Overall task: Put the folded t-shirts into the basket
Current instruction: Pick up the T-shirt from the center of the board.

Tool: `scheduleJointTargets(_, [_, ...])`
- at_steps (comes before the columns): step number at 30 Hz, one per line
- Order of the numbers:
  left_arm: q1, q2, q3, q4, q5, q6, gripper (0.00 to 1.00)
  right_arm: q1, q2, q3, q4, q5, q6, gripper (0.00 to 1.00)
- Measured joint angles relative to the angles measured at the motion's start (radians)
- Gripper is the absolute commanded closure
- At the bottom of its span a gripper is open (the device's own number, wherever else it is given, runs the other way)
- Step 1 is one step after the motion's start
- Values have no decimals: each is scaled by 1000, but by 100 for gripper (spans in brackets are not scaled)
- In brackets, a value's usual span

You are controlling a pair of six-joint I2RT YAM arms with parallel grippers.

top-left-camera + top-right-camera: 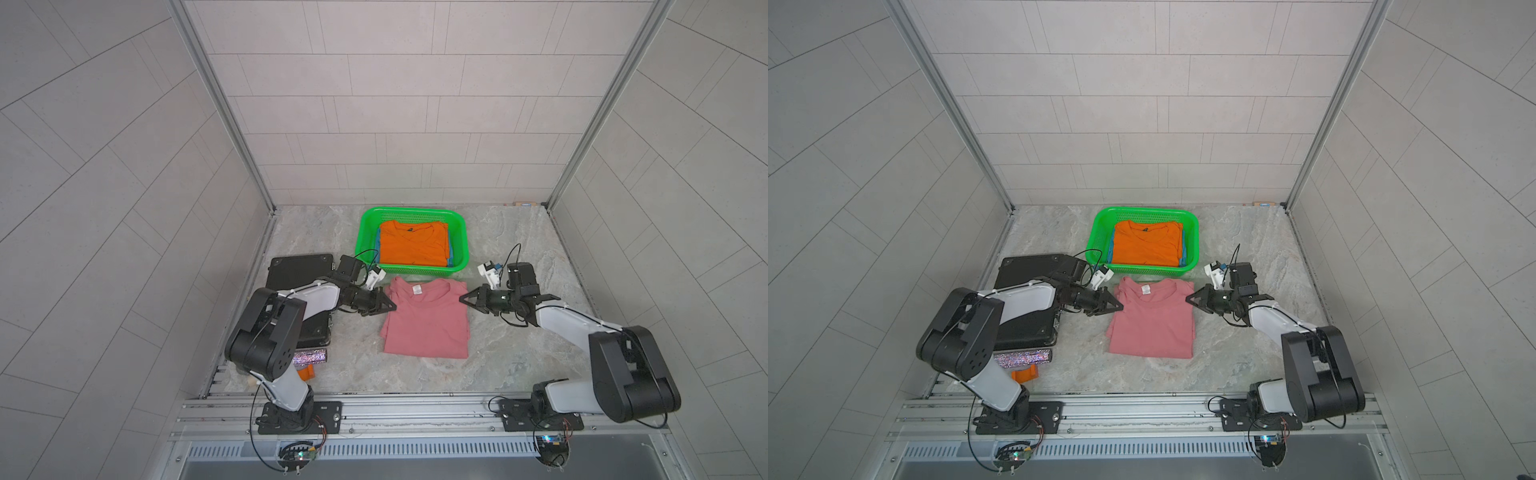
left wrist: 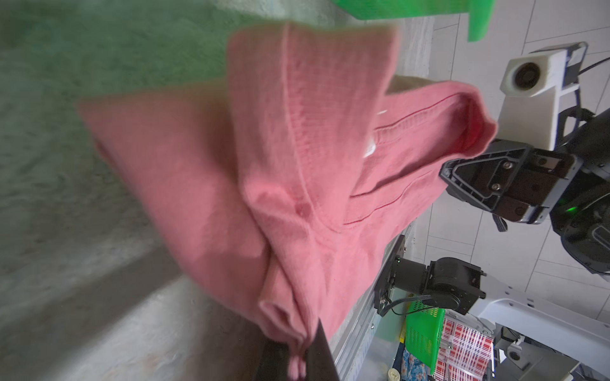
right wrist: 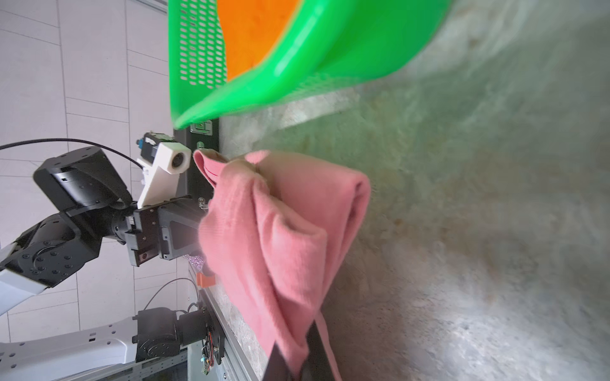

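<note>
Before basket, arms stretched inward, fingers pinching pink t-shirt

left arm: is bent at the elbow; the forearm is held low and reached inward from the base.
left gripper: is pointed sideways toward the middle; the jaws are pressed together on a fold of the pink t-shirt.
right arm: is bent likewise; the forearm is reached inward.
right gripper: is aimed at the left gripper; the jaws are clamped on the opposite edge of the pink t-shirt.
</note>
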Motion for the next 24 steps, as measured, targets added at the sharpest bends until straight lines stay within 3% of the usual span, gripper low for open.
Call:
scheduleJointTargets(9, [0,-102,48,-107,48,70,100,3,-120,82,-93,28,-13,100])
scheduleJointTargets(24, [48,-201,313,-338,48,218,100,14,-76,325,-93,34,18,100])
